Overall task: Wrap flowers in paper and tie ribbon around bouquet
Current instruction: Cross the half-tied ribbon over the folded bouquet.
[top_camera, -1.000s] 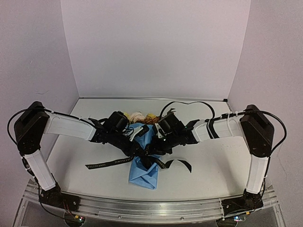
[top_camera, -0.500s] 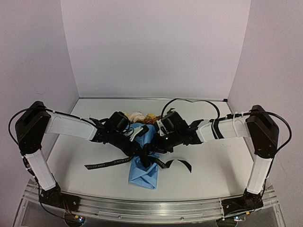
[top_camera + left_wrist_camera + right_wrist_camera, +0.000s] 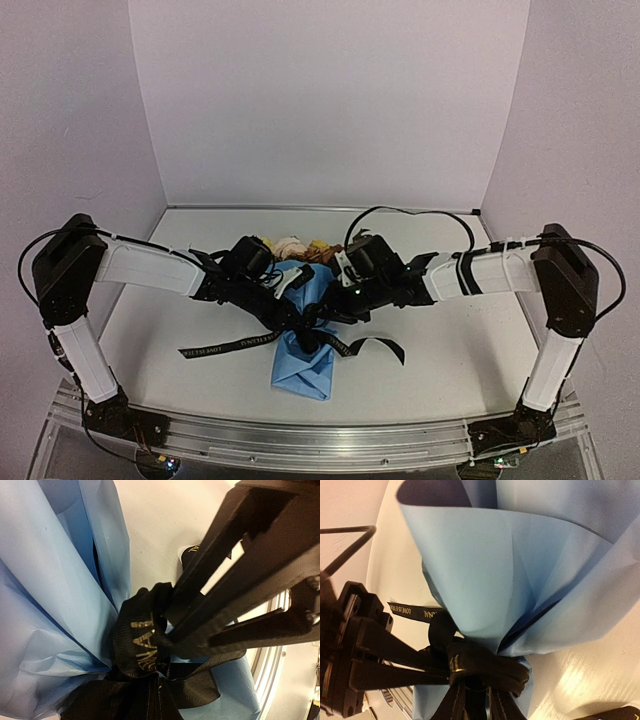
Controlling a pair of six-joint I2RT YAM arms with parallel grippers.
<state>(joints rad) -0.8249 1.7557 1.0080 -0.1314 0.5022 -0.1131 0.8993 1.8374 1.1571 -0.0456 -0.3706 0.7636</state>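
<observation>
Bouquet (image 3: 306,345) lies mid-way across the table (image 3: 450,370), flowers (image 3: 295,246) pointing at the back wall, ribbon (image 3: 140,647) cinching the paper (image 3: 520,570). Left gripper (image 3: 170,627) is clamped tight on the ribbon knot. Right gripper (image 3: 335,308) is just beside the knot; can't tell its gap.

The paper (image 3: 510,570) is light blue outside and darker blue in its inner folds. The ribbon (image 3: 142,645) is black and woven, with pale gold lettering. The flowers (image 3: 293,244) have yellow, pale pink and orange-brown heads. The left arm (image 3: 140,268) and right arm (image 3: 490,272) have white links and black joints. The cables (image 3: 400,216) are black, the table (image 3: 450,345) white, the walls (image 3: 330,100) pale lilac and the rail (image 3: 320,440) silver.
</observation>
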